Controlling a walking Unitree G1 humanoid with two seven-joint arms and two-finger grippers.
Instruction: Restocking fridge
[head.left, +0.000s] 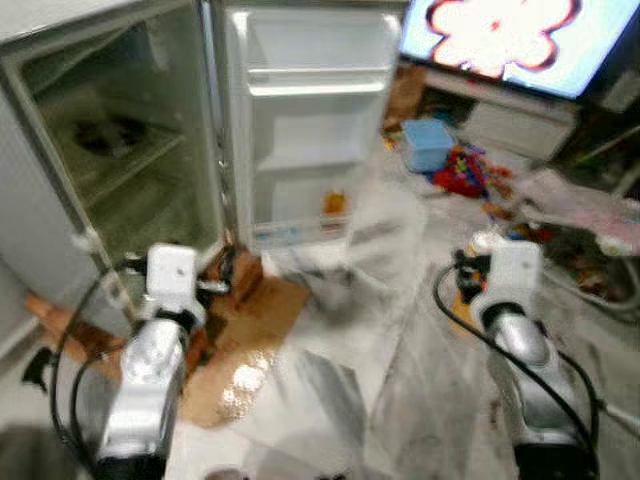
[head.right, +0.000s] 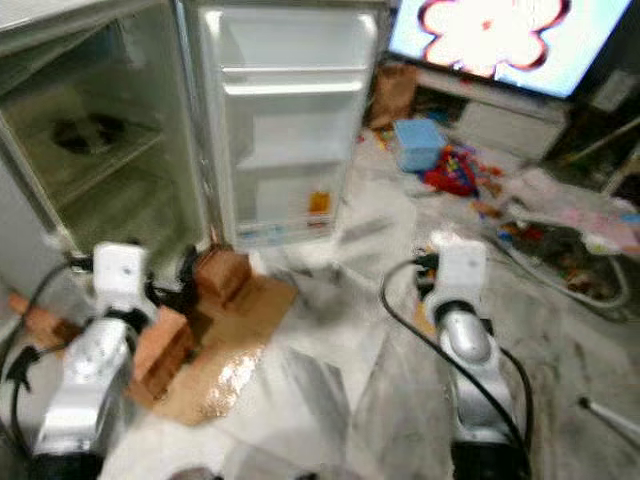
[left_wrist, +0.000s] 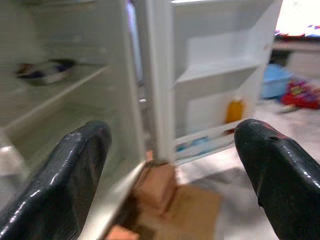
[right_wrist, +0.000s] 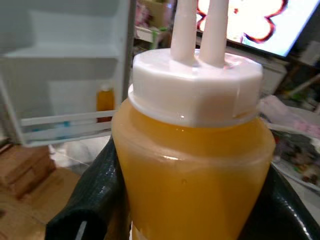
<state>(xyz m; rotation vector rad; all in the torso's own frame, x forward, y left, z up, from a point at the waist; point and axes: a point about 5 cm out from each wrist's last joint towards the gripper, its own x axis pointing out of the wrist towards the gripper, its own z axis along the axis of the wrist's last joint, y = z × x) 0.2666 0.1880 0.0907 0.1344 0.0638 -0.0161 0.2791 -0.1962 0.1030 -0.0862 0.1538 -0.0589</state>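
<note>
You're gripping a squeeze bottle (right_wrist: 192, 150) of orange sauce with a white twin-nozzle cap in your right end effector (right_wrist: 192, 210), fingers pinching it on both sides, out in front of the open fridge (head.left: 130, 160). Your left end effector (left_wrist: 170, 165) is spreading wide with nothing in it, pointing at the hinge edge between the fridge body and its open door (head.left: 310, 130). Another orange bottle (head.left: 335, 203) is already sitting on the door's lowest shelf, and bricks (head.right: 222, 275) are lying on cardboard (head.right: 250, 330) below.
</note>
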